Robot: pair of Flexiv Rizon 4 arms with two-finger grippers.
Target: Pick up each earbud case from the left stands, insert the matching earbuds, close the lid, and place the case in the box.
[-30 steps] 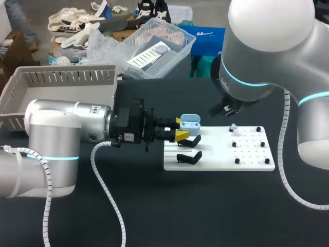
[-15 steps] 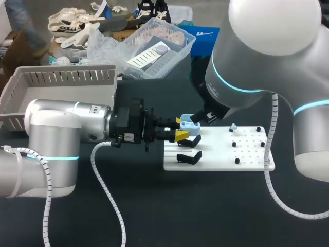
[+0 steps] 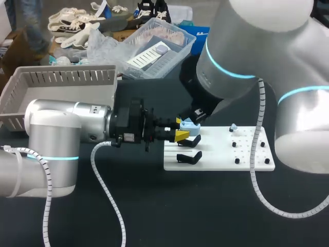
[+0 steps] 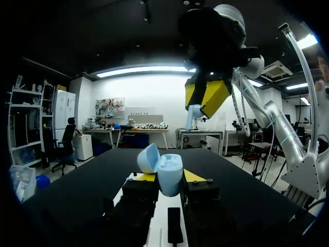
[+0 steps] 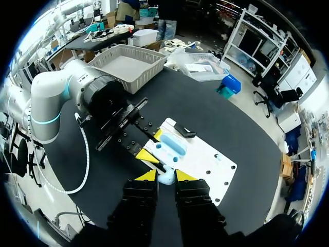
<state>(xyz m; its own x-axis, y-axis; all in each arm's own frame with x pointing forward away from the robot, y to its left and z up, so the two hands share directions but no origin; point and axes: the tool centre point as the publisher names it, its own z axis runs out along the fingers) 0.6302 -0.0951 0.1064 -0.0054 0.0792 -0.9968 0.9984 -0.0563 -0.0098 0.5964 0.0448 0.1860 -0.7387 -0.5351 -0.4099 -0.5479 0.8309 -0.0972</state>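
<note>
The left hand [image 3: 181, 128] is clenching the open light-blue earbud case [image 3: 189, 124] from two sides. It is holding the case upright, lid tilted back, over the left end of the white stand board [image 3: 221, 157], which is lying on the black surface [image 3: 154, 211]. The right hand [image 4: 204, 103] is hanging just above the case, its yellow tips pinching a pale blue earbud [image 4: 193, 114]. A black stand [image 3: 189, 156] is sitting on the board beside the left hand. The grey box [image 3: 56, 85] is standing well apart, behind the left arm.

Pale blue earbud case [image 4: 168, 174], lid open, gripped upright in left claw [image 4: 169, 177]; matching earbud [image 4: 194, 112] above it.
</note>
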